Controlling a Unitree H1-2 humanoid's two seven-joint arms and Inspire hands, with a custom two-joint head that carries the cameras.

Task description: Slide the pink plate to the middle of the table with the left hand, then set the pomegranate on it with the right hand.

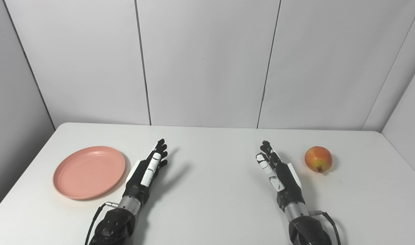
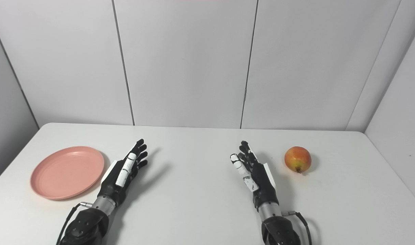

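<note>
A round pink plate (image 1: pixel 88 172) lies flat on the left part of the white table (image 1: pixel 211 204). Just to its right hovers my left hand (image 1: pixel 148 170), open, fingers stretched forward, holding nothing and close to the plate's right rim. A red and yellow pomegranate (image 1: pixel 318 159) rests on the table's right part. My right hand (image 1: pixel 277 170) is open to the left of the fruit, a short gap between them, fingers pointing away from me. In the right eye view the same things appear as the plate (image 2: pixel 67 172), pomegranate (image 2: pixel 297 159), left hand (image 2: pixel 124 172) and right hand (image 2: pixel 253 172).
White wall panels (image 1: pixel 207 61) stand behind the table's far edge. The table's right side runs close to a side wall (image 1: pixel 404 136), and a grey wall borders the left. Bare tabletop lies between the two hands.
</note>
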